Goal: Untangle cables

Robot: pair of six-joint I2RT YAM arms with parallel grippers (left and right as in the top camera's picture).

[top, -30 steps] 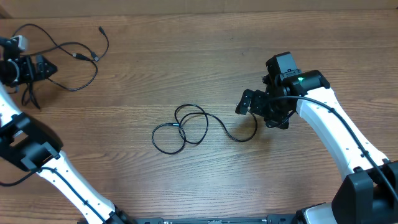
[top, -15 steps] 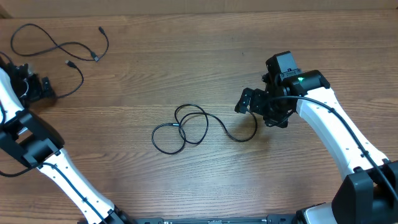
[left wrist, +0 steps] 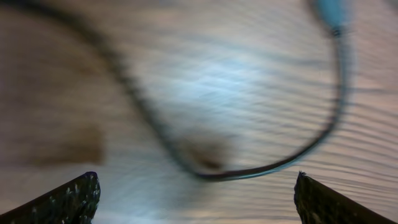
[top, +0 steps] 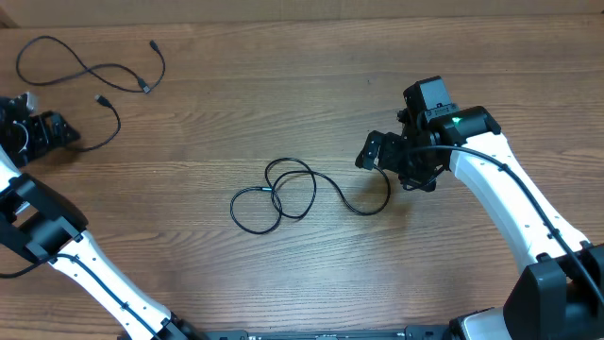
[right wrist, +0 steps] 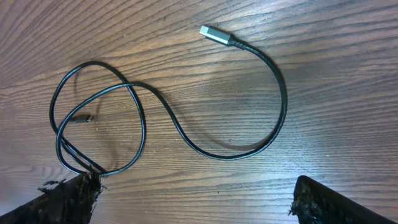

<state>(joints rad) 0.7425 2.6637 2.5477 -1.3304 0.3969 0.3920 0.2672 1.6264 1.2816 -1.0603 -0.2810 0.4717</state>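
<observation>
Three thin black cables lie on the wooden table. One cable (top: pixel 274 190) sits in loose overlapping loops at the middle; in the right wrist view this cable (right wrist: pixel 231 155) ends in a silver plug (right wrist: pixel 213 33). My right gripper (top: pixel 374 151) (right wrist: pixel 196 202) hovers open over its right end. A long cable (top: pixel 118 66) snakes across the far left corner. A shorter cable (top: pixel 117 117) curves beside my left gripper (top: pixel 64 132) (left wrist: pixel 196 205), which is open. In that wrist view this cable (left wrist: pixel 214 173) is blurred and lies ahead of the fingertips, untouched.
The table's far edge runs just behind the long cable. Both white arms reach in from the near edge, left and right.
The shorter cable at the left has been drawn down and left, away from the long one. My left gripper shifted along the left edge. The right arm stayed put.
</observation>
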